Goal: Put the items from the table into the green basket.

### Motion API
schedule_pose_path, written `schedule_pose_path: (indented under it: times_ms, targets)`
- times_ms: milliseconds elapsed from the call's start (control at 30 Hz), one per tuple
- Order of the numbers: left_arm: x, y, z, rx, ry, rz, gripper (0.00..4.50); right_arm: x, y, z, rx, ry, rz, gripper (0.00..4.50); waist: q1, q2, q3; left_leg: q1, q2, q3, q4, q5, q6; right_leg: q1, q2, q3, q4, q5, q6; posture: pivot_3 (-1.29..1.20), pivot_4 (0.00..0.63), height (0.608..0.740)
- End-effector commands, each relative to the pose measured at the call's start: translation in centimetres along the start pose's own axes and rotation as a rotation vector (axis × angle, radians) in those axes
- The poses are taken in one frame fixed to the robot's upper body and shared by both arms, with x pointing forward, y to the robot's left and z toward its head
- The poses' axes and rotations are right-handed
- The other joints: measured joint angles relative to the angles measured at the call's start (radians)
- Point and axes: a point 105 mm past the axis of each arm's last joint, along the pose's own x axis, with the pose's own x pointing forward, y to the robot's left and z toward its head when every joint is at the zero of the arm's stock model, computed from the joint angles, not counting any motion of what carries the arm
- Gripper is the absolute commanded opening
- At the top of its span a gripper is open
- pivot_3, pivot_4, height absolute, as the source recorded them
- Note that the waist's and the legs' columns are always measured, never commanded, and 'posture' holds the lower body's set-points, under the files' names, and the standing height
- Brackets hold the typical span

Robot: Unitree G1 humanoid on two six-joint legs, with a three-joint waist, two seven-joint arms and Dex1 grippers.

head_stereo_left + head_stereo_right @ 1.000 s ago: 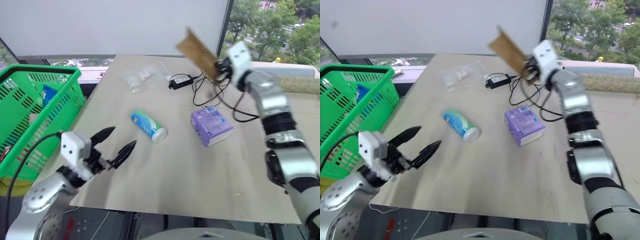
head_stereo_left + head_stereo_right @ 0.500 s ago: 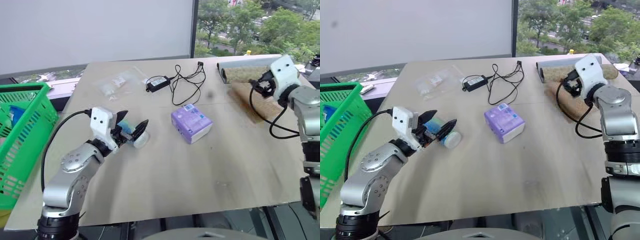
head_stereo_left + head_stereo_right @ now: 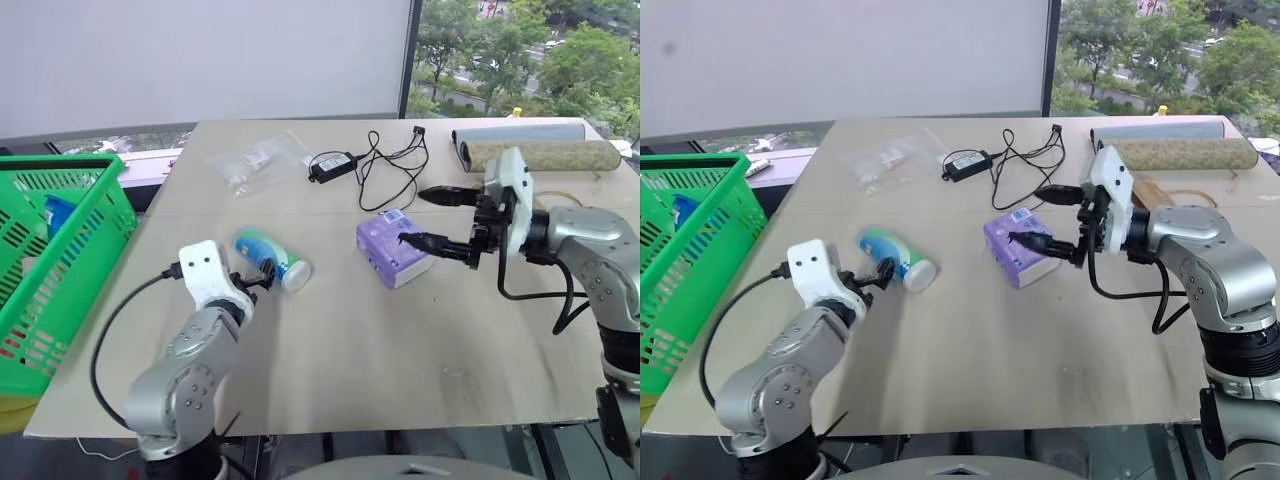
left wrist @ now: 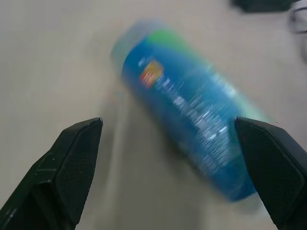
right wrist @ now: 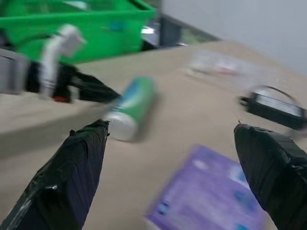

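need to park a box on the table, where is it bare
Bare: the table's near half, in front of the purple tissue pack and white cylinder. Crowded: the far side, with clear bag, power adapter and cable, rolled mats.

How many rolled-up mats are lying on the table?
2, side by side along the table's far right edge: a grey roll behind, a brownish roll in front of it. Others may be out of view.

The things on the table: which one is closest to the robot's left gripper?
The white cylinder with the blue-green label, lying on its side right in front of the open left gripper. The purple tissue pack sits over by the right gripper.
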Motion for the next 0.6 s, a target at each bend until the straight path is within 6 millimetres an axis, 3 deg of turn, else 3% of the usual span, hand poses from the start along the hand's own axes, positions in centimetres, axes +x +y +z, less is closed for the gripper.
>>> schedule_pose_path:
  times_ms: [33,433,533,600]
  targets:
    - [1.5,-1.1,1.1,-0.003,-0.027,-0.004,4.50,0.6,1.4,1.0,-0.040,-0.012,0.079,4.48,0.009,0.000,-0.001,0.001,0.000,-0.001,0.000,0.000,0.000,0.002,0.000,-0.001,0.000,0.000,0.000,-0.05,0.024,0.740]
    - [3.1,-3.4,3.4,-0.048,-0.082,-0.093,4.50,2.1,2.2,0.8,-0.058,-0.036,0.101,4.48,0.017,-0.001,-0.002,-0.001,0.000,-0.001,0.001,0.000,0.000,0.001,-0.001,-0.002,-0.003,0.000,0.000,-0.09,0.013,0.740]
    - [4.1,-4.3,3.5,-0.044,-0.062,-0.112,4.50,2.1,2.3,0.5,-0.056,-0.036,0.100,4.48,0.017,-0.001,-0.003,-0.001,-0.001,-0.001,0.001,0.000,0.000,0.001,-0.001,-0.003,-0.003,0.000,0.000,-0.10,0.007,0.740]
    - [4.7,-4.3,2.4,-0.023,0.015,-0.074,4.50,2.0,2.4,0.2,-0.052,-0.024,0.096,4.48,0.016,-0.002,-0.003,-0.001,-0.001,-0.002,0.002,0.000,0.000,0.001,-0.001,-0.003,-0.003,0.000,0.000,-0.12,0.005,0.740]
